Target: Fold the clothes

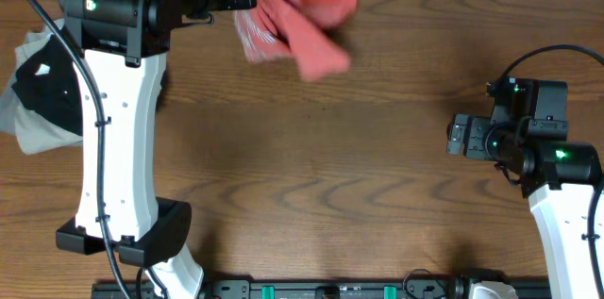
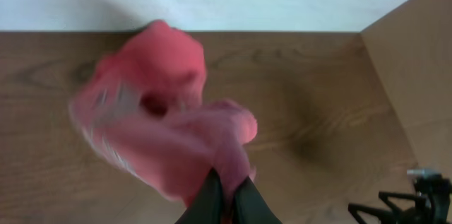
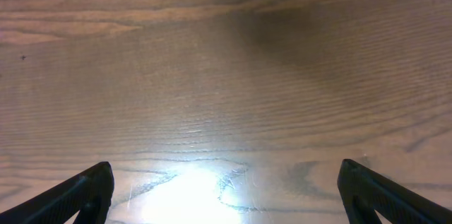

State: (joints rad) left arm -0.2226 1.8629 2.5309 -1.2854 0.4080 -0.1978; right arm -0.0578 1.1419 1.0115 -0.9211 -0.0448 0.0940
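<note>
Two grippers, unequal work: near right, the right gripper (image 1: 460,137) hangs spread wide over the table (image 1: 359,195), holding nothing. Far left, the left gripper (image 2: 227,196) is clenched on the bunched coral-red T-shirt (image 1: 307,16), which dangles from it by the far edge. Best, I judge, to bring it to the middle, lower it and let the free gripper catch a hem to spread it flat.

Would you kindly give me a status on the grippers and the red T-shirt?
Left gripper shut on coral T-shirt, bunched, far edge. Right gripper open, empty, over table. Other garments left, out of the way.
</note>
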